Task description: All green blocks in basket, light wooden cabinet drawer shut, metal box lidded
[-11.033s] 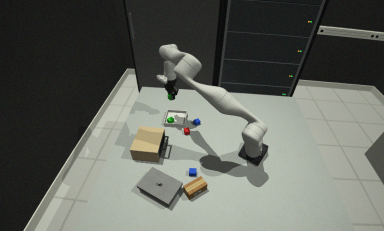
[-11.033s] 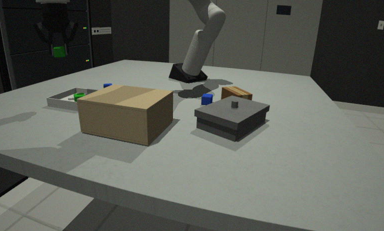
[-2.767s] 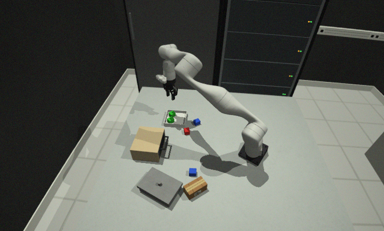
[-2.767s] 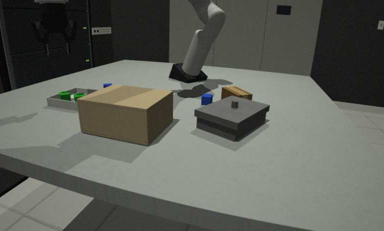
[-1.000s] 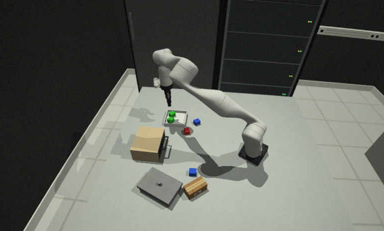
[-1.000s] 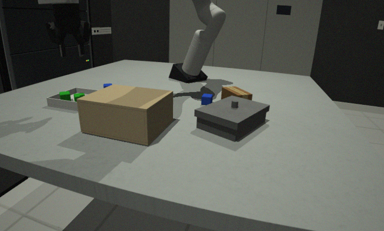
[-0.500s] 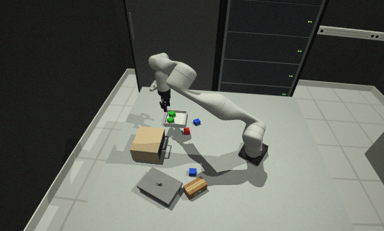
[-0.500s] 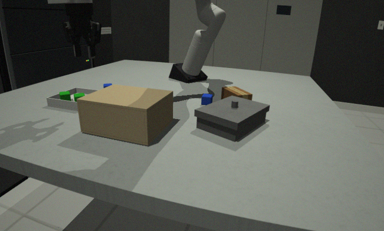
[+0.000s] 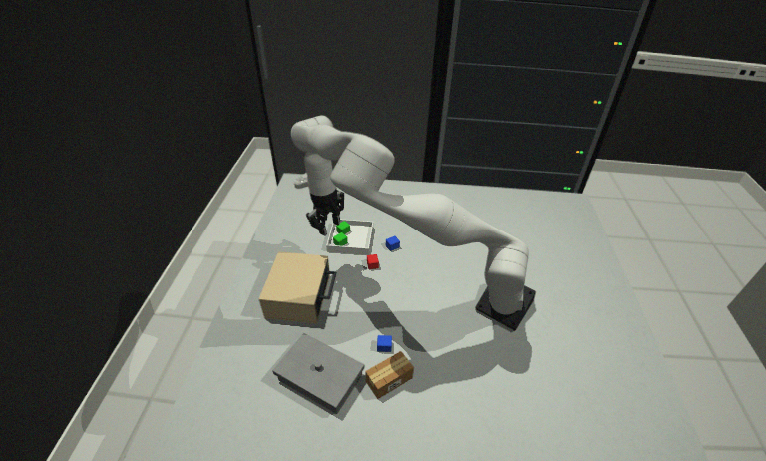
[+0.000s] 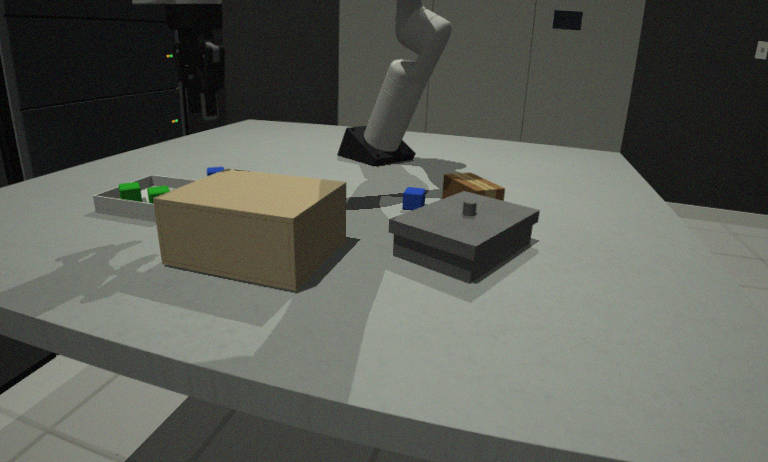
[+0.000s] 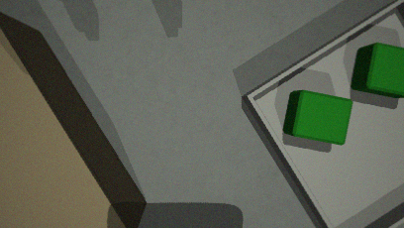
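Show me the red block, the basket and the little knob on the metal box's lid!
red block [image 9: 372,261]: top view, its middle
basket [image 9: 350,249] [image 10: 124,210]: top and exterior views, its outer wall
knob [image 9: 318,367] [image 10: 469,208]: top and exterior views, its middle

Open tabletop [image 9: 546,395] [image 10: 576,344] [image 11: 198,79] separates the light wooden cabinet [image 9: 294,277] [image 10: 226,241] [image 11: 35,124] from the basket [image 9: 348,249] [image 10: 124,211] [image 11: 284,166], below the pincer [image 9: 329,228] [image 10: 203,106]. The cabinet's protruding handle [image 9: 329,284] and a red block [image 9: 372,261] obstruct low passage beyond the basket, as seen from the pincer.
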`<state>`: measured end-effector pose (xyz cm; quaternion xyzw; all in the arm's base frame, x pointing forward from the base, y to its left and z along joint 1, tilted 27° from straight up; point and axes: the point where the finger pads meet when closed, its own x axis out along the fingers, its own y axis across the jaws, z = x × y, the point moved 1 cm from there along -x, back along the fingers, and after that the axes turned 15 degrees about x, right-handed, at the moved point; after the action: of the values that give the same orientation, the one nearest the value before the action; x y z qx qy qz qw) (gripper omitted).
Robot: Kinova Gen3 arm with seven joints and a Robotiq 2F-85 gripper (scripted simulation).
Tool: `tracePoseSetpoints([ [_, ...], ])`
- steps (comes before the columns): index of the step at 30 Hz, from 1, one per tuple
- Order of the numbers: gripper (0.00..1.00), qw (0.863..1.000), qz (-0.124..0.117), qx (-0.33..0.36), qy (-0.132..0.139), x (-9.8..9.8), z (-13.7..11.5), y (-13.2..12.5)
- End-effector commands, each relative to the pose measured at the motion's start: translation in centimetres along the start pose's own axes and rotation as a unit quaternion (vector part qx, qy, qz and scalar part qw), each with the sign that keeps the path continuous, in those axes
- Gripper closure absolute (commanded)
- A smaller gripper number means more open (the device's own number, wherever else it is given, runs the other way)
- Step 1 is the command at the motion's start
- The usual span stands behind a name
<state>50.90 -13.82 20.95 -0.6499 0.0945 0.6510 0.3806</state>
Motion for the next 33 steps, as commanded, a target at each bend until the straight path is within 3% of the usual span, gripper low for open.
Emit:
tracePoseSetpoints([
  [1, 0.39, 0.998, -0.003, 0.057, 0.009, -0.3, 1.5, -2.1],
  [11, 0.39, 0.983, -0.01, 0.182, 0.009, -0.5, 4.4, -3.9],
  [24, 0.39, 0.936, -0.024, 0.351, 0.004, -0.7, 8.3, -6.0],
  [26, 0.39, 0.936, -0.024, 0.351, 0.004, -0.7, 8.3, -6.0],
  [33, 0.39, 0.91, -0.03, 0.414, -0.001, -0.8, 9.8, -6.7],
])
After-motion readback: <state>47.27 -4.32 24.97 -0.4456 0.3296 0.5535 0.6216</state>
